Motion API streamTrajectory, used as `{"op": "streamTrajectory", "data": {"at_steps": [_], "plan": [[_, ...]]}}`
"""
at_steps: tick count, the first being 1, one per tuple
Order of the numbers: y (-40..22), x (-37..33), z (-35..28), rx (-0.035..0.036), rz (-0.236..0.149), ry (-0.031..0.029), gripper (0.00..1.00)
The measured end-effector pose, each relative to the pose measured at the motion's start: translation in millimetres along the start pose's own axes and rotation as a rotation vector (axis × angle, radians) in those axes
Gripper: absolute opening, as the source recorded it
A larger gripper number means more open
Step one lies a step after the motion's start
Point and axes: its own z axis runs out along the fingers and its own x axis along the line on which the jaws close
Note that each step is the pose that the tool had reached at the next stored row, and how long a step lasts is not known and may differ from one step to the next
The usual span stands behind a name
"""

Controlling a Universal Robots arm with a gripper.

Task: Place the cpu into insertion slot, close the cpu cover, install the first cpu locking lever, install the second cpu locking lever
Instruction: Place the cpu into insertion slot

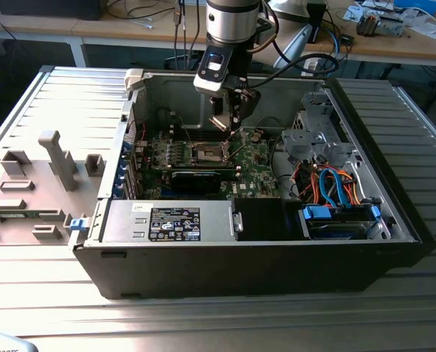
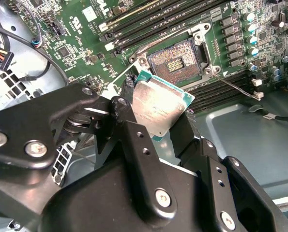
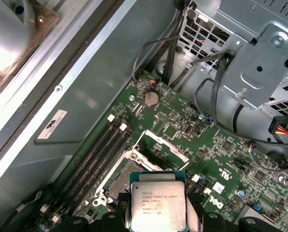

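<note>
**Chip clamped in the fingers, socket bare beneath**

The gripper [image 2: 156, 116] is closed on the cpu [image 2: 159, 104], a thin square chip with a dull, brushed silver-grey metal lid on a green substrate edge. Matte black, bolted fingers [image 2: 123, 113] press two opposite edges. In the exterior view the gripper [image 1: 232, 125] hangs inside the open black and grey metal computer case [image 1: 203, 257], above the board.

The cpu [image 3: 158, 202] is held off the board, just beside and above the insertion slot [image 2: 175, 60]. That slot is a small square socket with a brownish-gold, finely grained contact field and a bright metal rim, lying bare. Being square, the chip has no long axis. Its metal lid faces both wrist cameras, and its edges look turned against the socket's rim.

In the first wrist view the cpu cover [image 3: 168, 145], a thin silver frame with a cut-out window, stands swung up beyond the insertion slot [image 3: 123, 176]. Long narrow black memory slots [image 2: 148, 19] run alongside on the green, component-studded motherboard [image 2: 85, 29].
</note>
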Motion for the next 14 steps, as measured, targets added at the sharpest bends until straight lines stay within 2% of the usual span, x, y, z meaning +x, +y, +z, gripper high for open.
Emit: {"op": "streamTrajectory", "data": {"at_steps": [14], "plan": [[0.0, 0.0, 0.3, -0.0001, 0.015, -0.001, 0.55]]}}
